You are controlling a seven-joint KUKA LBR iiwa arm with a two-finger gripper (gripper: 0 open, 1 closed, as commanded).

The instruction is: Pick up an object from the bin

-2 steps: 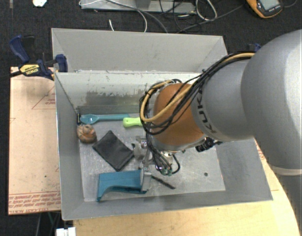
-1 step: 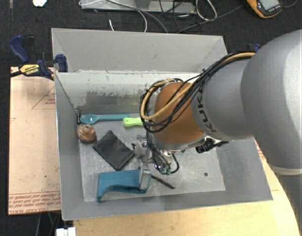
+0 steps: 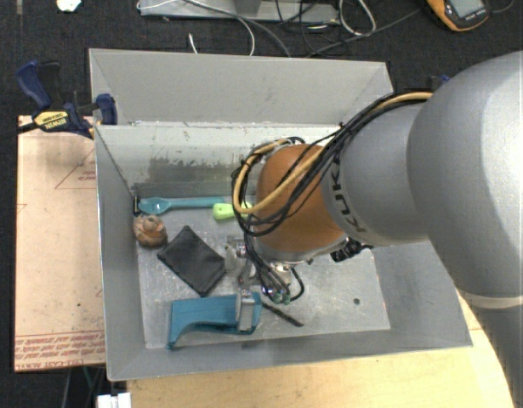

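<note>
My gripper [image 3: 247,311] hangs low over the front of the bin, its fingertips down at the right end of a teal blue plastic piece [image 3: 201,317] that lies flat near the front wall. Whether that piece sits between the fingers I cannot tell. A black square pad [image 3: 191,259] lies just up and left of the gripper. A thin dark stick [image 3: 282,315] lies on the floor right of the fingertips.
A teal spoon with a yellow-green end [image 3: 180,204] lies along the back wall. A brown round lump [image 3: 149,229] sits under the spoon's bowl at the left. The arm and its orange cover hang over the bin's middle and right.
</note>
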